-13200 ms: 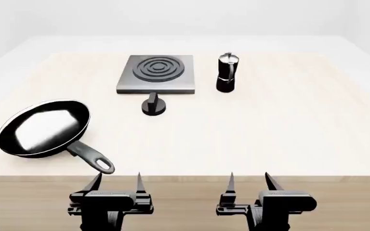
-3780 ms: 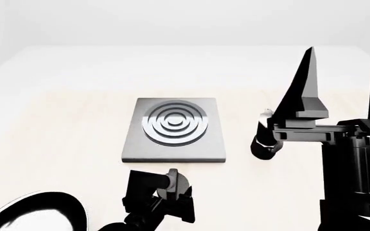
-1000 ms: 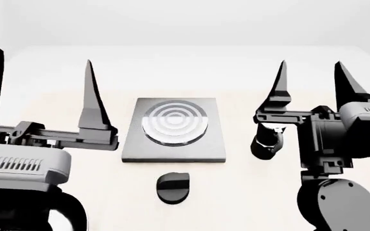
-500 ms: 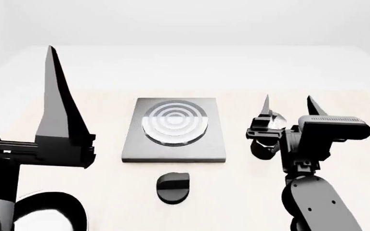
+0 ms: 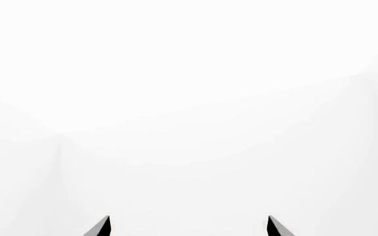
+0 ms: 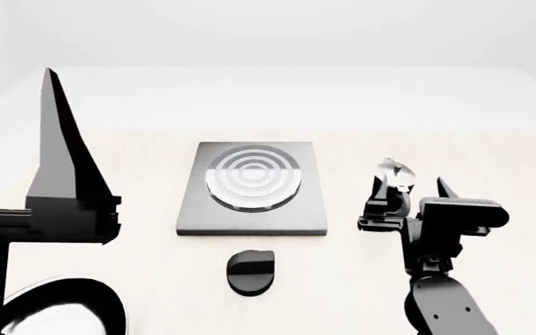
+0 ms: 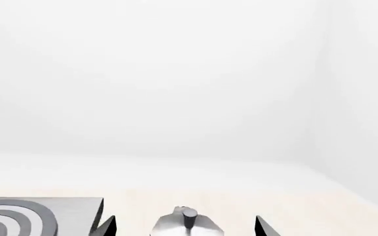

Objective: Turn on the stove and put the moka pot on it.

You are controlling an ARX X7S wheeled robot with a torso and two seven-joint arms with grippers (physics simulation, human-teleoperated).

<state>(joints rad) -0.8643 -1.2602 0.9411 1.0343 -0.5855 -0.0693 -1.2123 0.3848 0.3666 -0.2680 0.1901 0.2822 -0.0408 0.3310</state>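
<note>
Moka pot [image 6: 393, 183] is sitting on the bench [image 6: 109, 150] just right of the stove [image 6: 252, 188], apart from it, not on the burner. Only its silver lid and part of the black body are showing in the head view; the lower body is hiding behind the right hand [image 6: 407, 187]. In the right wrist view only the lid and its knob [image 7: 188, 222] are poking up at the frame edge, the rest being cut off.

Right hand is still above and short of the pot, its fingers spread apart with the pot beyond them. Contact: none yet, though fingertips are barely showing in either view.

Stove slab is lying flat mid-bench, with the ring burner looking pale and glossy. Its round black knob [image 6: 251, 271] is sitting on the bench just in front of the slab, separate from it.

Left hand [image 5: 187, 227] is raised near the camera at the head view's left, only one tall finger [image 6: 61, 167] showing there. The left wrist view is showing two fingertips wide apart against blank white, nothing between them.

Frying pan [image 6: 58, 312] is being cropped by the lower left corner and partly covered by the left arm.
</note>
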